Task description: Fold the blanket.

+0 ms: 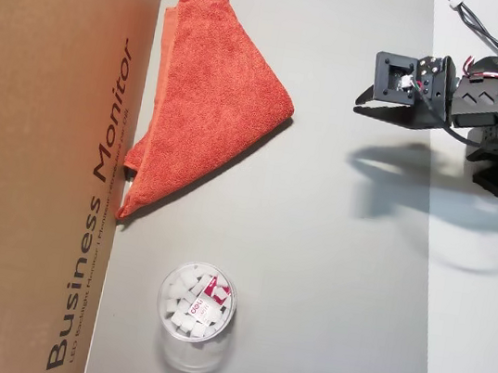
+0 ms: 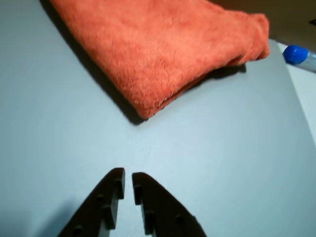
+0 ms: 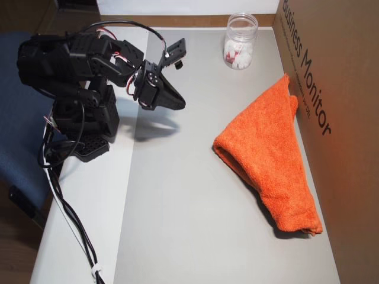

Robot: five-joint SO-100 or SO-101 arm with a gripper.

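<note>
The orange-red blanket (image 1: 212, 87) lies folded into a thick triangle on the grey mat (image 1: 328, 283), against the cardboard box. It also shows in the wrist view (image 2: 168, 44) and in the other overhead view (image 3: 266, 154). Its folded corner points toward the arm. My black gripper (image 1: 360, 105) hangs above the mat, apart from the blanket, with its jaws nearly touching and nothing between them. It shows in the wrist view (image 2: 127, 174) and in the other overhead view (image 3: 182, 105).
A clear plastic jar (image 1: 195, 315) with white pieces stands on the mat near the box; it also shows in the other overhead view (image 3: 240, 41). A cardboard box (image 1: 38, 155) borders the mat. A blue-capped thing (image 2: 296, 54) lies beyond the mat's edge. The arm's base (image 3: 77, 118) stands beside the mat.
</note>
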